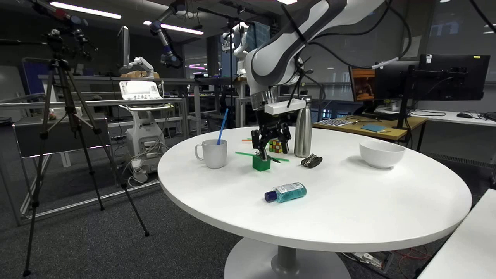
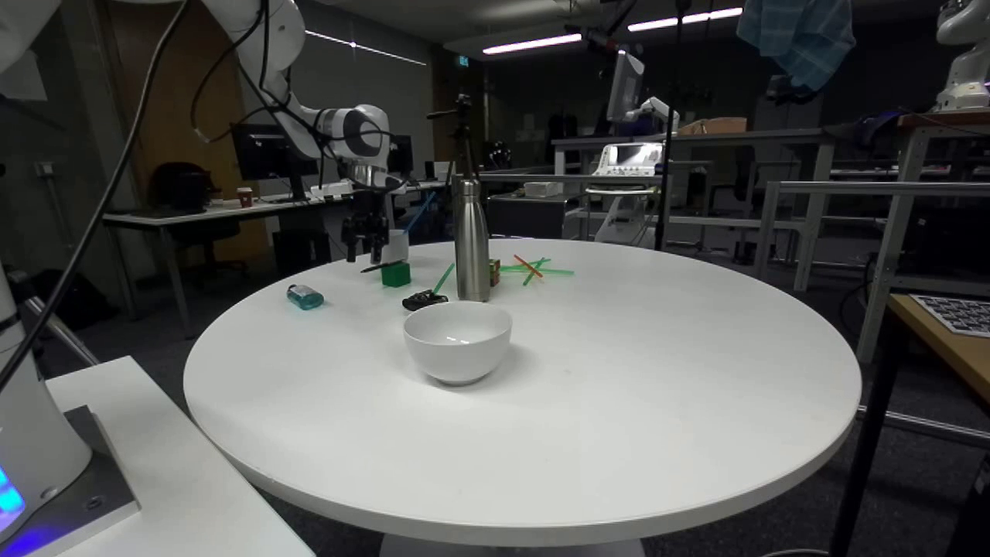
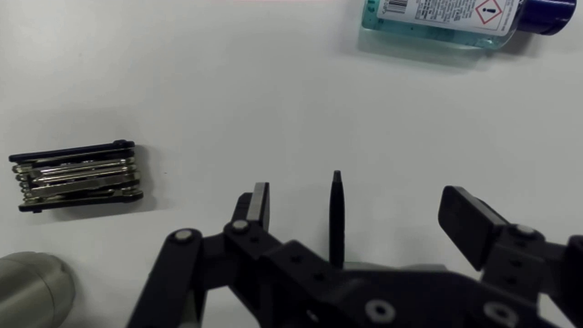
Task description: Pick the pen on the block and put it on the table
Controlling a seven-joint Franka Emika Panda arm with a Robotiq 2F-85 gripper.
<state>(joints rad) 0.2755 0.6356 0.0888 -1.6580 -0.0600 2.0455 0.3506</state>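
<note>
Gripper is seen with fingers spread wide, the pen framed between them in the wrist view; in an exterior view it is shown on the block, one end overhanging. The hazard mark on the bottle is resolved only at the wrist; mug and bowl are included in both exterior views

In the wrist view, gripper is hiding one end of the pen, top edge is cropping teal bottle, in an exterior view, metal flask is covering most of puzzle cube
</note>
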